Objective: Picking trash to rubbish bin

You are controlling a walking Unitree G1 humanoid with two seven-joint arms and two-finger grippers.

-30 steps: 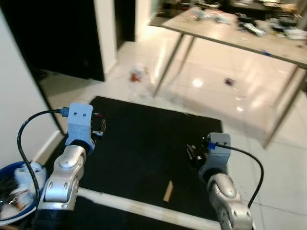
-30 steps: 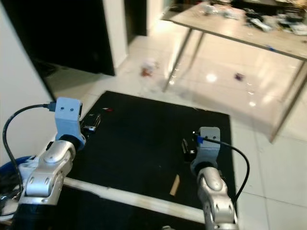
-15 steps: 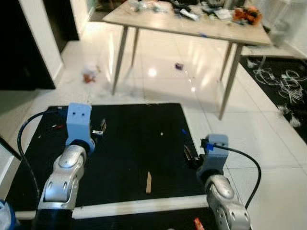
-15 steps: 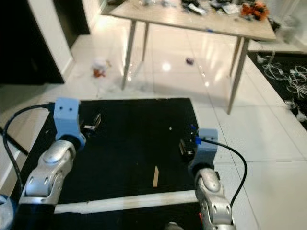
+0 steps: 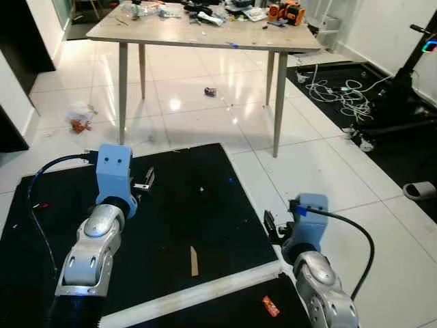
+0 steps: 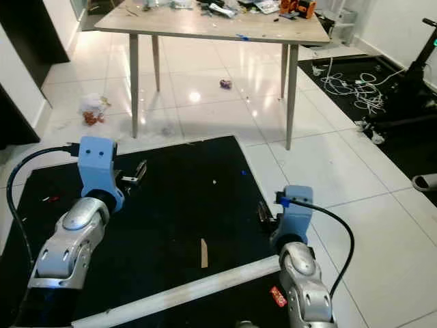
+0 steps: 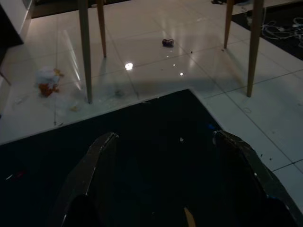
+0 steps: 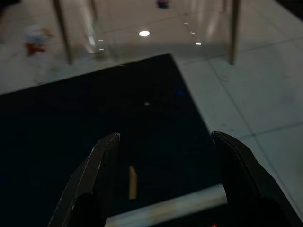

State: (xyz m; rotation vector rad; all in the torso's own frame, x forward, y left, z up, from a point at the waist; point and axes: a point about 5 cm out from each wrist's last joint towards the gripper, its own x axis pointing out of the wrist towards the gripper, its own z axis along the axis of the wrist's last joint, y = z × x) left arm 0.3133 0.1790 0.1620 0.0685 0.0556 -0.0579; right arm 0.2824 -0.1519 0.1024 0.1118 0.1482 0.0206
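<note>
The robot appears to be searching for trash. The left gripper [image 7: 165, 189] and right gripper [image 8: 163, 189] hover over the black mat [image 5: 171, 225], jaws spread and empty. A tan scrap [image 5: 194, 261] and red wrapper [image 5: 270, 306] lie near; crumpled litter [image 5: 80, 117] sits by the table [image 5: 205, 31]. Next it likely must choose one piece and reach down.

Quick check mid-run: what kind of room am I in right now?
Probably a home living or work area: glossy white tiled floor, a black mat, a cluttered wooden table, loose white cables, and scattered litter such as a crumpled wrapper.
</note>
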